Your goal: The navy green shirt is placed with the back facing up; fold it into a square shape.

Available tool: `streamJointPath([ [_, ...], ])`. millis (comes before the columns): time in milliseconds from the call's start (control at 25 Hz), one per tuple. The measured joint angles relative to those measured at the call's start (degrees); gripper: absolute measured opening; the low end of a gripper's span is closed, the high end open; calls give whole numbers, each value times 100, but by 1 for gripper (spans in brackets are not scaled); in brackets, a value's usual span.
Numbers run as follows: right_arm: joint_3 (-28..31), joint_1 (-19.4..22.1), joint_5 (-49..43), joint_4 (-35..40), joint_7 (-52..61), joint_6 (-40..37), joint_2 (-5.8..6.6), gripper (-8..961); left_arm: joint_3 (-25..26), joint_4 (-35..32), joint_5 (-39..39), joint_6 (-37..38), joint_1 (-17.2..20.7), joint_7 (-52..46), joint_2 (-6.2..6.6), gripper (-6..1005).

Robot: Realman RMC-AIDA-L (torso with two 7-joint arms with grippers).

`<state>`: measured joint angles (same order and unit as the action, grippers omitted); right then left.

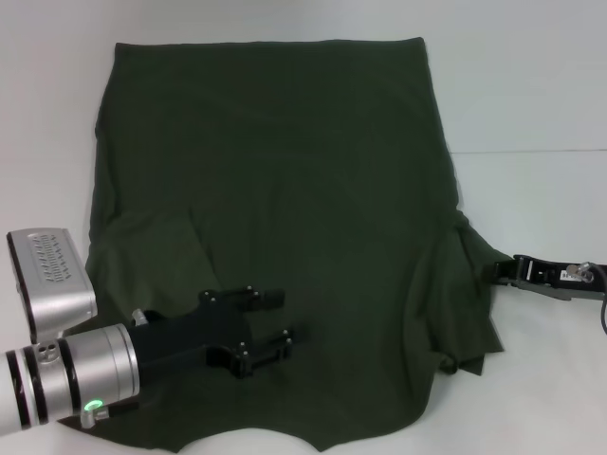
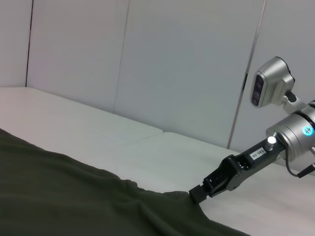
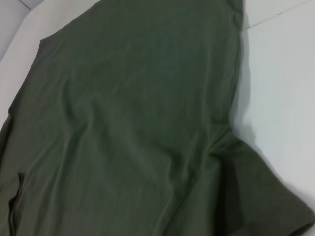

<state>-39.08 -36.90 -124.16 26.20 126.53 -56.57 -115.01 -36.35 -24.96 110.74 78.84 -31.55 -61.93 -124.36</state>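
Note:
The navy green shirt (image 1: pixel 285 171) lies spread on the white table, plain side up, its far edge straight and its near hem wavy. My left gripper (image 1: pixel 283 318) hovers open over the shirt's near left part, with nothing between its black fingers. My right gripper (image 1: pixel 498 272) is at the shirt's right edge, low on the table, closing on the sleeve, which bunches toward it. In the left wrist view the right gripper (image 2: pixel 197 195) meets the rumpled cloth (image 2: pixel 74 196) at its edge. The right wrist view is filled by the shirt (image 3: pixel 138 123) and its sleeve.
The white table (image 1: pixel 531 95) shows bare surface to the right of the shirt and a narrow strip to its left. A seam in the tabletop (image 1: pixel 531 150) runs across on the right. A pale wall (image 2: pixel 172 59) stands behind the table.

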Motion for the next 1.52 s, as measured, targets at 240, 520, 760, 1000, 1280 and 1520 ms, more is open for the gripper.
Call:
streamJointPath([
  [240,-9,-30,-7,-13,-22,47,-4,69,5,0,0,0,0,-3,0,560],
  [520,21,-15,30,-18,-95,47,-4,-1,5,0,0,0,-13,-4,6,560],
  [760,50,81,182,23,-171,44,-3,-1,6,0,0,-5,-7,-9,9,561],
  [1000,162,198,356,33,-325,60,95,0,5,0,0,-9,0,-78,4,561],
  [1280,371,225,358,41,-402,146,258,-1,5,0,0,24,0,-94,0,561],
  [1520,360,223,336,104,-402,331,347,-1,4,0,0,54,0,-158,0,560],
])
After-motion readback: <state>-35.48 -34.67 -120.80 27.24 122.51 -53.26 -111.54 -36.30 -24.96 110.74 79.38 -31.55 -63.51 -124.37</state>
